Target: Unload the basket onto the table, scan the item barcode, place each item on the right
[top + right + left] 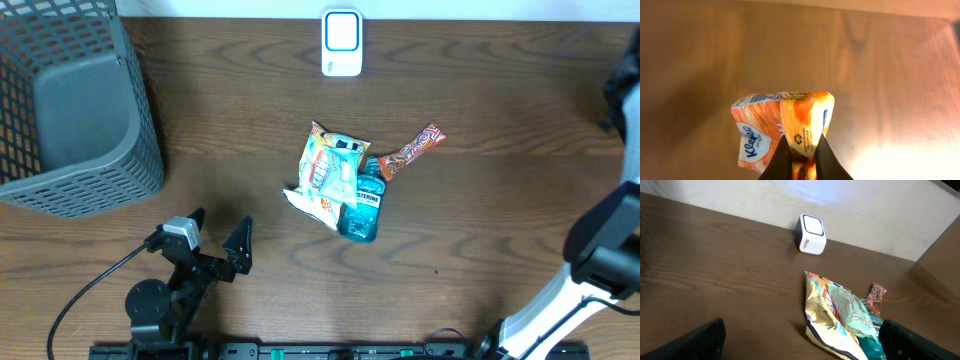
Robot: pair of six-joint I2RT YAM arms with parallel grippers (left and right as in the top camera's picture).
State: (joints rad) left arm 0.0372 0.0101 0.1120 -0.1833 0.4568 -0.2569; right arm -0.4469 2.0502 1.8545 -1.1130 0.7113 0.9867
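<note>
Your right hand (pixel 800 152) is closed on the lower edge of the orange tissue pack (pixel 782 125), lifted above the counter (pixel 880 75) so that, I think, it can be set aside, while your left hand (pixel 220 228) rests wide open.

Basket (pixel 138 135) far left, pile (pixel 345 182) mid-table, scanner (pixel 341 42) behind it

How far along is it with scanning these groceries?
Done: the right fingers have lifted an orange tissue pack. In hand: they pinch it above bare table, away from the white scanner. Left: letting it go, then scanning the snack bag, blue bottle and candy bar piled mid-table. The left fingers are open, empty.
</note>
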